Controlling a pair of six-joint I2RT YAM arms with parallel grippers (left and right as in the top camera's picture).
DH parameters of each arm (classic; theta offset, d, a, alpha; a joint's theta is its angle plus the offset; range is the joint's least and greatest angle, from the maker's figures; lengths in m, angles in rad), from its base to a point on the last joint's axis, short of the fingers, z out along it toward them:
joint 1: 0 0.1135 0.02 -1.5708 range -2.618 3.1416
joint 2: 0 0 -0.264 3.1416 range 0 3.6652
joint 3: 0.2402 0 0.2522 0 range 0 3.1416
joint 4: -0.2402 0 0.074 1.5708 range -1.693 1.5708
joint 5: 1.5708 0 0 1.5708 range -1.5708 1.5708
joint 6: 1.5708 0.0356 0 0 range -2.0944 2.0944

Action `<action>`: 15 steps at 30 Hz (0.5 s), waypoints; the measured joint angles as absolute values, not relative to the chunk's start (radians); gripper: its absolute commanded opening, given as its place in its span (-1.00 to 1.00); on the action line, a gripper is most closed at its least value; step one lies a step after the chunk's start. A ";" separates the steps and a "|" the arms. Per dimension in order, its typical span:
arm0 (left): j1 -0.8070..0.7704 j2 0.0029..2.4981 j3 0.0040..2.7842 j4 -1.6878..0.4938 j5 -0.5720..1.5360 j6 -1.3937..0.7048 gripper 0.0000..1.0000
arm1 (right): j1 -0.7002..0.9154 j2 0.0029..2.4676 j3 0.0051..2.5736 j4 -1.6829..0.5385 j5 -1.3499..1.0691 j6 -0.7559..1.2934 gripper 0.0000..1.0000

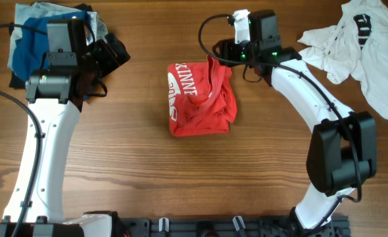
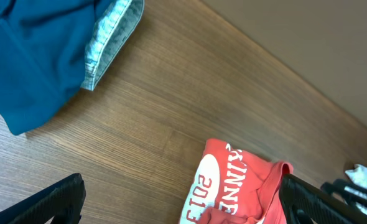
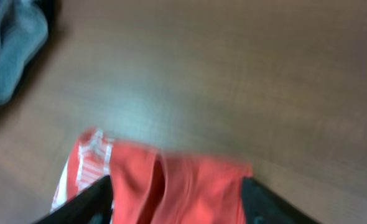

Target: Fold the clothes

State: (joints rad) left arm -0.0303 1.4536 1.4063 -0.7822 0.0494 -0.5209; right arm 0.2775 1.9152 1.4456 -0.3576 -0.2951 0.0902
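Jaws are standing apart both sides — L gripper (image 2: pixel 183 205) wide, empty, R gripper (image 3: pixel 178 200) above red T-shirt (image 1: pixel 200 99), not pinching — soft, light, floppy, prob. handling best by a hem corner.

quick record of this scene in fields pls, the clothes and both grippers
red T-shirt: bunched at table centre, white lettering showing, not neatly folded
white garment: crumpled at the right far corner, no gripper on it
clothes pile: blue and dark pieces heaped at the left far corner
left gripper: open, empty, above wood beside the blue cloth
right gripper: open, red fabric below its fingers; view blurred
table: wood grain
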 measured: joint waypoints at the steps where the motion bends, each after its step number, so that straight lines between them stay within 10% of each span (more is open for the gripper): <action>1: -0.030 1.457 1.406 -0.783 0.049 -0.520 0.99 | 0.278 1.915 1.464 -0.435 -0.317 0.084 0.51; 15: 0.078 1.466 1.406 -0.779 0.019 -0.517 1.00 | 0.503 1.915 1.522 -0.920 -0.344 0.067 0.34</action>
State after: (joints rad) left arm 0.0776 1.4662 1.4063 -0.7788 0.0189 -0.5167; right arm 0.5034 1.9148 1.5219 -0.9195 -0.3443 0.0666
